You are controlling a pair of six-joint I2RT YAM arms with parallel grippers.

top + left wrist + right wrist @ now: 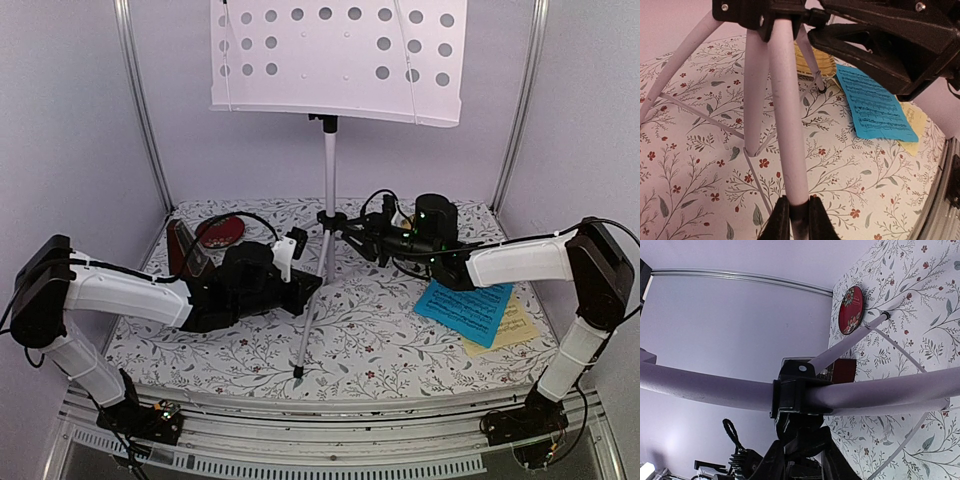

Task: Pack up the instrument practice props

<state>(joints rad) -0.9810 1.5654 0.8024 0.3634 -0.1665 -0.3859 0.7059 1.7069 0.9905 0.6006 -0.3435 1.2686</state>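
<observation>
The silver music stand (335, 60) rises at mid-table, with its perforated desk high at the back. My left gripper (306, 290) is shut on one tripod leg (785, 100), and its jaws (799, 215) pinch the leg well above the black foot. My right gripper (354, 232) comes in from the right at the tripod hub (795, 390). Its jaws (807, 452) are closing around the black knob under the hub. The dark red-brown metronome (185, 250) stands at the back left. The blue sheet (465, 310) lies over the pale-yellow sheet (512, 325) at the right.
A round red disc (222, 232) lies behind the metronome. A yellow ribbed item (815, 60) sits behind the tripod legs. The other tripod legs (680, 50) splay over the flowered tabletop (380, 350). White walls and metal posts close in the back and both sides.
</observation>
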